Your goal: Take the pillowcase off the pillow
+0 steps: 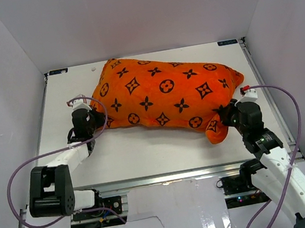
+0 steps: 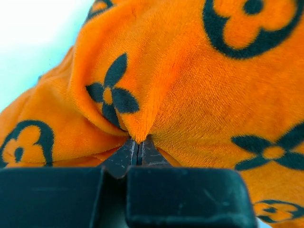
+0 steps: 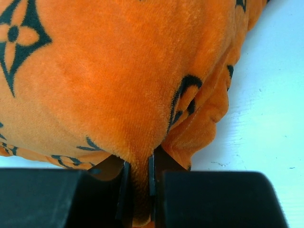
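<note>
The orange pillowcase (image 1: 164,97) with dark flower motifs lies puffed up across the white table (image 1: 147,150). The pillow is hidden inside it. My left gripper (image 1: 98,123) sits at the cover's left end. In the left wrist view that gripper (image 2: 137,145) is shut, with a puckered fold of the pillowcase (image 2: 199,95) pinched at its tips. My right gripper (image 1: 223,115) is at the near right corner. In the right wrist view it (image 3: 137,166) is shut on a thick fold of the pillowcase (image 3: 104,80) that runs down between the fingers.
White walls (image 1: 10,67) enclose the table on the left, back and right. Purple cables (image 1: 292,108) loop beside each arm. Bare tabletop (image 3: 270,109) shows to the right of the gripped corner.
</note>
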You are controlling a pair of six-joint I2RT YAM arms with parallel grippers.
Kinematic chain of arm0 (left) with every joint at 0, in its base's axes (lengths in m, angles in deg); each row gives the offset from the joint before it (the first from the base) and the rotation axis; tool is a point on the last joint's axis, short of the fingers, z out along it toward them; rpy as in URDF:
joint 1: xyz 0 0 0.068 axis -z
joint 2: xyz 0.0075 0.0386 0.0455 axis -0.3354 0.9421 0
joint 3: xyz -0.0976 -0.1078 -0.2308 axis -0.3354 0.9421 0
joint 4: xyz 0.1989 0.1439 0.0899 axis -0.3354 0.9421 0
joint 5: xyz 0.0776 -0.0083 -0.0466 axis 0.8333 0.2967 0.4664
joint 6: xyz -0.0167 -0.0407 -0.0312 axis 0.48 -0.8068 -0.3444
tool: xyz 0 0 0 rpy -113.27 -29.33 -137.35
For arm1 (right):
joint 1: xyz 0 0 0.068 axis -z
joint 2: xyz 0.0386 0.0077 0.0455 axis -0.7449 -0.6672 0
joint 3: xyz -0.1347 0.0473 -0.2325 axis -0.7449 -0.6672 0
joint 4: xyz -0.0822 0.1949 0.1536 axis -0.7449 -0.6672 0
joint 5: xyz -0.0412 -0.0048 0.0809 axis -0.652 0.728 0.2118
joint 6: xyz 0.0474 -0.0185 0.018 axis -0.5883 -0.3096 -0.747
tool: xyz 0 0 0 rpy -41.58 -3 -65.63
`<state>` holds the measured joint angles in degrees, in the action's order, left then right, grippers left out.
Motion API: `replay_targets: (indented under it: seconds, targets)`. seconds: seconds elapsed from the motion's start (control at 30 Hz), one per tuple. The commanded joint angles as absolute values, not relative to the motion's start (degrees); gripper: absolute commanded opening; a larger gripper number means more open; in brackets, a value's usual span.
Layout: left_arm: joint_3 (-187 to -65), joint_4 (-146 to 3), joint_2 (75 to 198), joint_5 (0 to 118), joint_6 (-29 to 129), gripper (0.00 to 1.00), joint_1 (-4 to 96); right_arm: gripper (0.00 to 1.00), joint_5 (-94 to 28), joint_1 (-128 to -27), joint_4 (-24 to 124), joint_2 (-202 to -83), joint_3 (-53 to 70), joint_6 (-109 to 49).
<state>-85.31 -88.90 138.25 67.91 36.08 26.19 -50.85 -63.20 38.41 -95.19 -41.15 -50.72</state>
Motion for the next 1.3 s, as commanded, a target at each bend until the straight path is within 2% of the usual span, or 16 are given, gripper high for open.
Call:
replay_targets:
  seconds: [0.0,0.17,0.33,0.43,0.5,0.67,0.8,0.97,1.0,1.03,1.1,1.13,1.17,1.2,1.23,1.27]
  targets:
    - [-85.48,-87.96,132.35,67.89,34.36,0.00,26.10,0.08,-51.74,-63.00,43.04,-92.83,-38.79,-50.52]
    - [-86.79,-78.66,121.11,64.63,28.47,0.00,26.10,0.08,-52.19,-63.00,39.70,-90.90,-34.85,-50.70]
    - [-96.54,-63.47,104.61,61.56,24.60,0.00,26.36,0.08,-53.24,-63.09,32.50,-90.37,-23.60,-48.77]
    - [-103.83,-59.67,98.09,57.69,21.70,0.00,26.37,0.08,-54.38,-63.09,30.73,-90.89,-14.82,-46.93]
    - [-108.40,-57.56,97.36,56.11,20.64,0.00,26.37,0.08,-56.04,-63.09,29.77,-92.21,-7.63,-45.87]
    - [-120.81,-51.14,102.53,54.52,21.25,0.00,26.37,0.08,-58.86,-63.09,29.15,-97.39,-0.30,-42.44]
    - [-118.45,-51.92,105.61,58.20,20.11,0.00,26.37,0.08,-60.45,-63.09,30.81,-100.73,-2.74,-42.87]
    - [-111.69,-56.40,114.92,58.48,19.93,0.02,26.37,0.08,-57.82,-63.09,37.48,-112.14,-11.00,-43.76]
    - [-111.24,-57.53,119.20,58.30,20.46,0.08,26.37,0.08,-56.51,-63.00,38.11,-114.17,-11.19,-43.49]
    - [-111.15,-57.81,121.68,57.95,20.99,0.29,26.37,0.11,-56.23,-63.00,38.55,-118.54,-10.93,-42.79]
    - [-113.41,-57.38,127.04,56.64,23.62,0.60,26.28,0.27,-55.71,-63.00,38.38,-122.78,-8.74,-41.91]
    - [-114.82,-55.28,132.02,55.93,24.67,0.70,26.28,0.34,-55.10,-62.92,38.29,-126.54,-7.51,-41.30]
    - [-116.49,-53.96,134.07,54.88,25.64,0.80,26.28,0.49,-54.48,-62.92,38.03,-128.06,-4.97,-39.99]
    - [-119.21,-52.72,135.40,54.70,26.78,0.83,26.28,0.55,-54.04,-62.83,37.68,-129.21,-3.73,-39.54]
    - [-120.10,-51.41,136.28,54.70,27.31,0.85,26.36,0.68,-54.30,-62.74,36.98,-130.78,-2.67,-39.19]
    - [-120.89,-51.05,136.12,54.78,27.58,0.90,26.37,0.73,-54.65,-62.57,36.80,-131.32,-1.53,-38.84]
